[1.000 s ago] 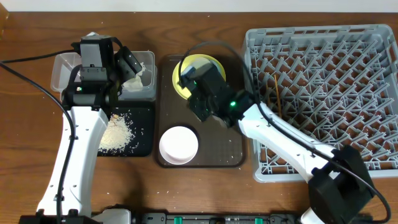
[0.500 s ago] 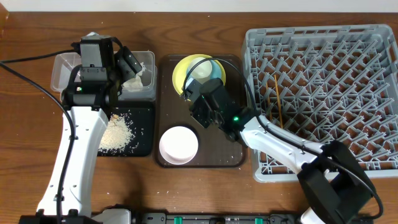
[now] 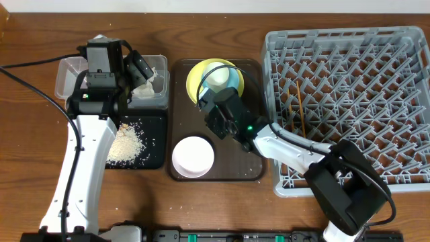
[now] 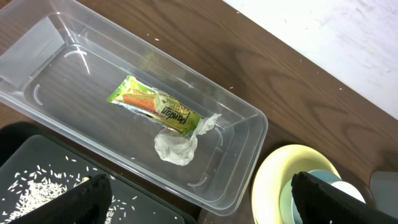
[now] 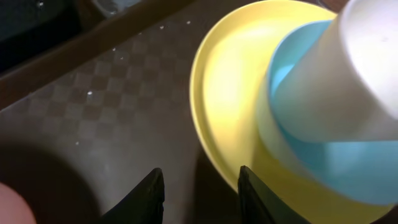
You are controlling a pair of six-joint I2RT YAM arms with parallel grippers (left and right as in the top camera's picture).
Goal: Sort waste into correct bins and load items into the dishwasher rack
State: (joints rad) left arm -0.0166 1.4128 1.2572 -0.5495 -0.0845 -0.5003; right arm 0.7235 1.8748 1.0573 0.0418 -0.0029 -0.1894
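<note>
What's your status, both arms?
Left gripper open, empty, above clear tub. Right gripper open, at yellow plate rim. Blue bowl and white cup stacked on plate.

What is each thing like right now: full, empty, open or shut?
Clear tub, holds wrapper and tissue.
Black tray, holds rice crumbs.
Yellow plate, carries blue bowl with white cup inside.
White bowl, upright, empty.
Rack, holds chopsticks.
Left tool, open, empty.
Right tool, open, empty.
</note>
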